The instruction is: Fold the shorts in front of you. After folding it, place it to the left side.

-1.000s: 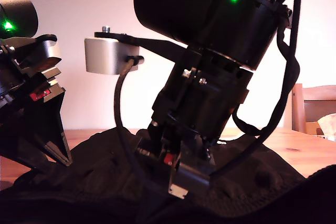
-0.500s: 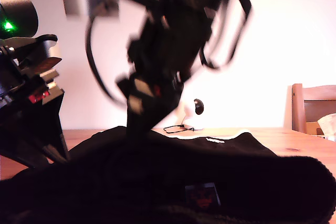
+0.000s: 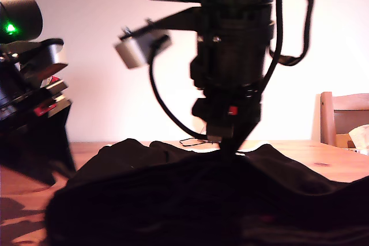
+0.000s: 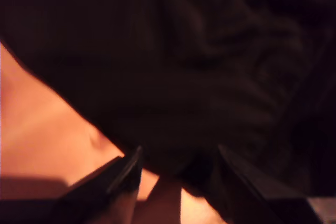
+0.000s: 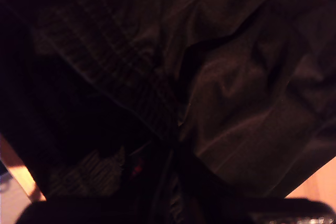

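On the wooden table (image 3: 23, 194), black shorts (image 3: 190, 194) lie bunched.
Soft, limp cloth; best gripped at the ribbed waistband (image 5: 121, 87). My first gripper (image 4: 176, 174) stands apart; my second gripper's (image 5: 176, 169) fingers pinch fabric.

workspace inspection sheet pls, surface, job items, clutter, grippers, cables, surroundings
Surface: wooden table, bare wood showing around the cloth.
Job's things: the shorts, black, lying bunched and creased on the table.
Clutter: a thin dark cord on the table behind the shorts; a pale object at the exterior view's right edge.
Grippers: my first gripper open at the shorts' edge above the wood; my second gripper down on the fabric, state unclear.
Cables: black cables looping beside the centre arm.
Surroundings: white wall; wooden chair at the exterior view's right.
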